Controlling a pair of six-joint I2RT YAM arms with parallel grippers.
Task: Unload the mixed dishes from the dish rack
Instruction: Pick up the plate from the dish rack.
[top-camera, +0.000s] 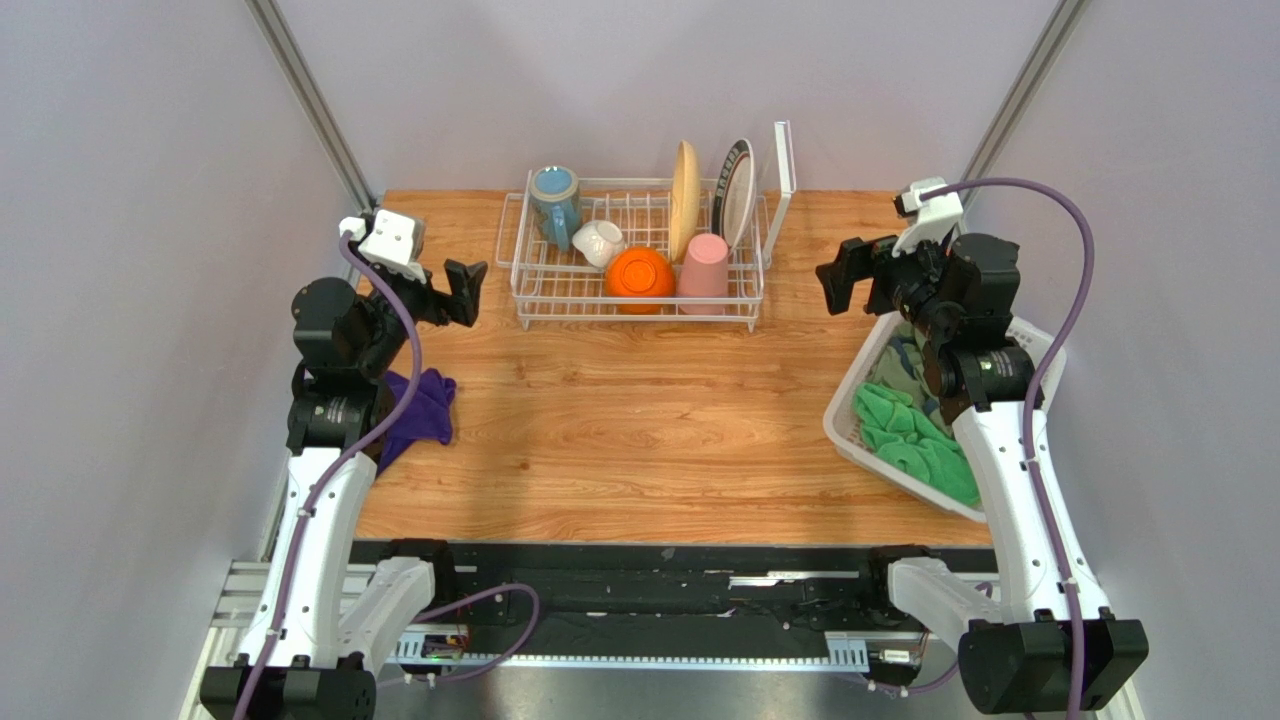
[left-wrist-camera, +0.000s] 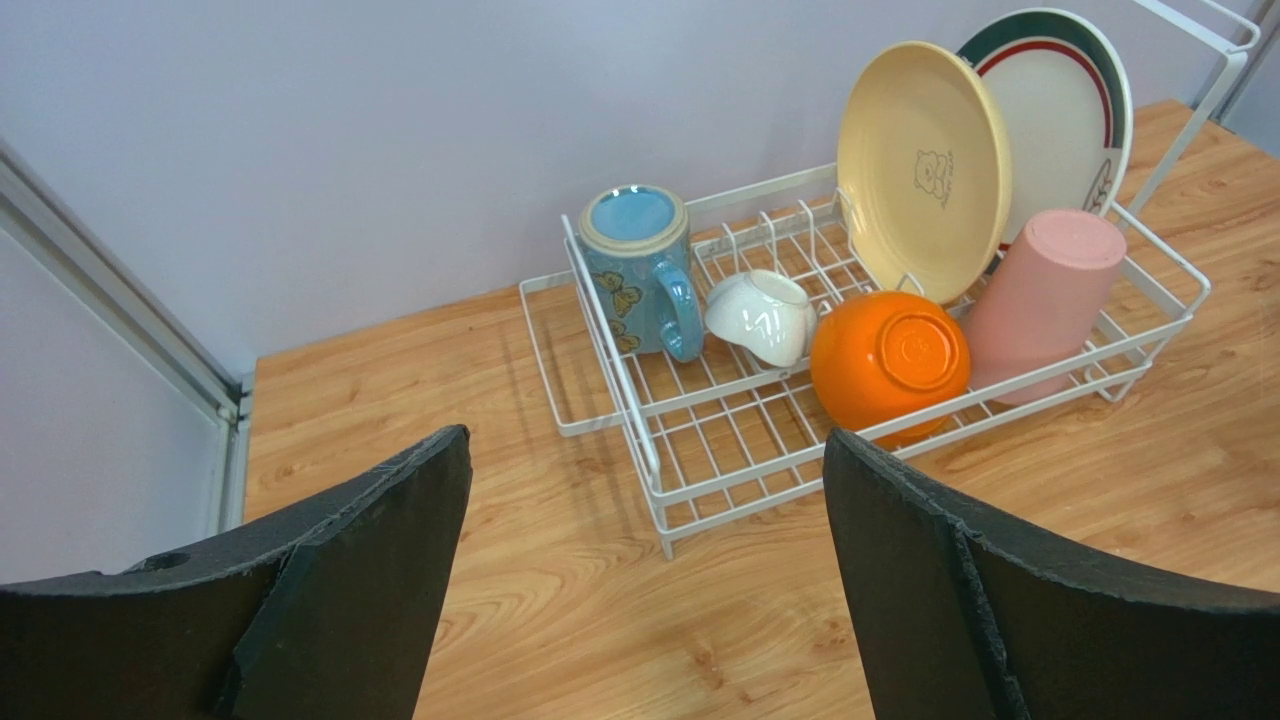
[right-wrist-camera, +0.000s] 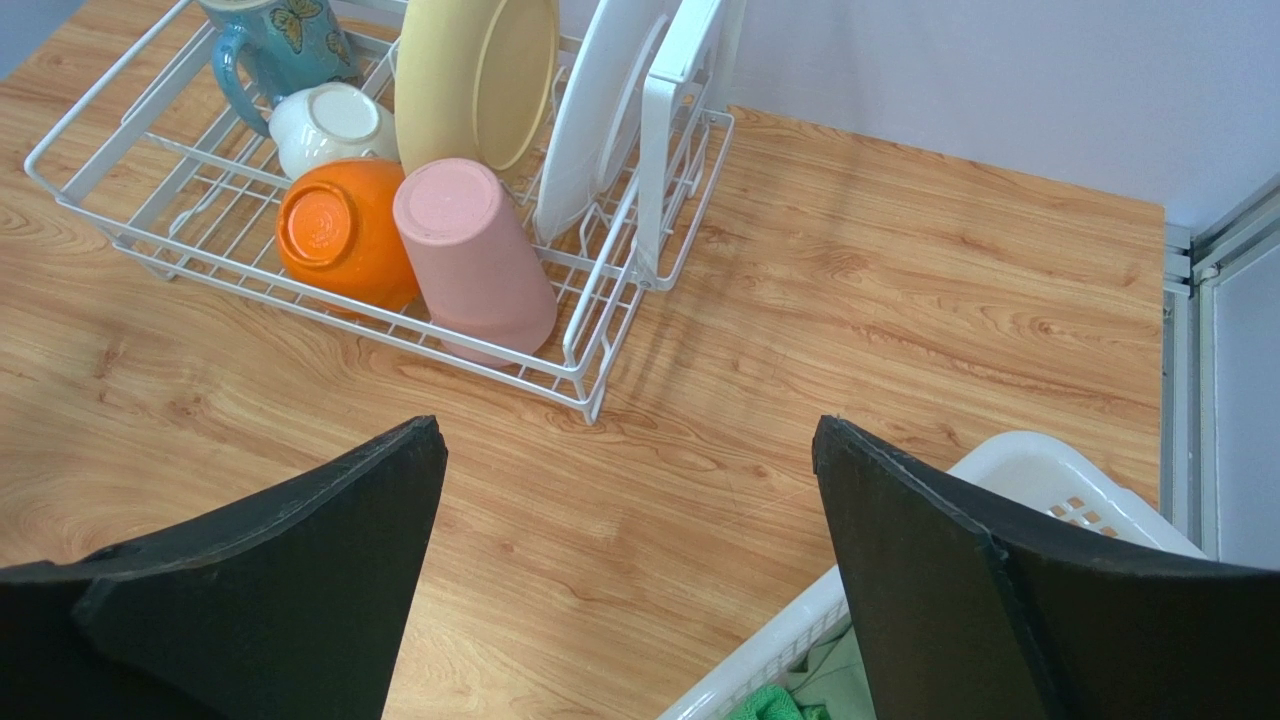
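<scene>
The white wire dish rack (top-camera: 631, 318) stands at the back of the table. It holds a blue mug (top-camera: 556, 203), a small white bowl (top-camera: 598, 240), an overturned orange bowl (top-camera: 642, 279), an upside-down pink tumbler (top-camera: 703, 270), an upright cream-yellow plate (top-camera: 685, 200) and a dark-rimmed plate (top-camera: 735, 192). My left gripper (top-camera: 466, 293) hovers open just left of the rack, facing it, nothing between its fingers (left-wrist-camera: 376, 570). To the rack's right my right gripper (top-camera: 836, 278) is also open and empty, aimed at the tumbler (right-wrist-camera: 473, 255) corner.
A purple cloth (top-camera: 421, 408) lies under the left arm. A white lattice basket (top-camera: 849, 413) with green cloths (top-camera: 917, 443) sits under the right arm. The rack's tall white panel (top-camera: 783, 173) rises at its right end. Bare wood lies in front of the rack.
</scene>
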